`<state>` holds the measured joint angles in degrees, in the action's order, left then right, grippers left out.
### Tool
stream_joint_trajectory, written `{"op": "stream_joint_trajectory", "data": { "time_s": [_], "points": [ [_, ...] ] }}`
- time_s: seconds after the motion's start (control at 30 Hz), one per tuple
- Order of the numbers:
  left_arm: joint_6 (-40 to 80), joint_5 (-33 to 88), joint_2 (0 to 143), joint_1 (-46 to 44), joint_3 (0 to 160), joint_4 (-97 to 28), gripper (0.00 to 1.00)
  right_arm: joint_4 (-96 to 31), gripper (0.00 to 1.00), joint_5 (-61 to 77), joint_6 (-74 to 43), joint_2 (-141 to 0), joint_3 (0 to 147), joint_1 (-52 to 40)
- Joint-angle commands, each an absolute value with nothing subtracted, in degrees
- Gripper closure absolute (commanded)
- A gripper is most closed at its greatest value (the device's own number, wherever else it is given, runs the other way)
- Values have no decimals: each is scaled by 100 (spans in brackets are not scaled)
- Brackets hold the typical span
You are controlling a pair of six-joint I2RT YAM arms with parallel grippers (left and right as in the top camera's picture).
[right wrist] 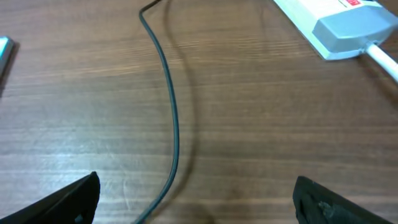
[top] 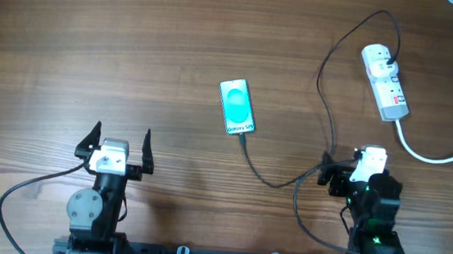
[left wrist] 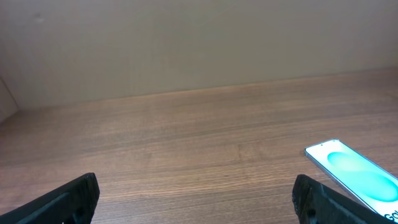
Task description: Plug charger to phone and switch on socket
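The left arm is raised at the near edge of the tabletop (top: 93,50), its wrist level and pointing away from the base. The left claw (top: 121,134) is spread wide and holds nothing. Its wrist view shows bare wood between the two fingertips.

The right arm is folded over its base on the other side. The right claw (right wrist: 196,194) is also wide apart and grips nothing, and the charger (right wrist: 175,124) lies loose on the wood between its fingers.

The phone (top: 237,107) lies flat near the middle, screen up, its "Galaxy" end towards the arms. The charger runs from the far end of the socket (top: 384,79) in a long loop to the phone's near end. Whether the plug is seated there cannot be told. The socket lies at the far right, its thick white cord (top: 437,158) curving off.
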<state>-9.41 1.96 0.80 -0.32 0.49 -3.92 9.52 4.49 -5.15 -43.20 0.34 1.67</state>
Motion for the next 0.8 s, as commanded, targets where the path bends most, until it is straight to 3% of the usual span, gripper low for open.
{"op": "stream_joint_trajectory", "data": {
  "time_s": [0.0,0.77],
  "points": [
    [-1028,143,16,-49,32,-438,0,353,0,281,-600,-3441,27,191],
    [-1028,143,16,-49,32,-438,0,-8,0,414,-156,-19,27,167]
  ]
}}
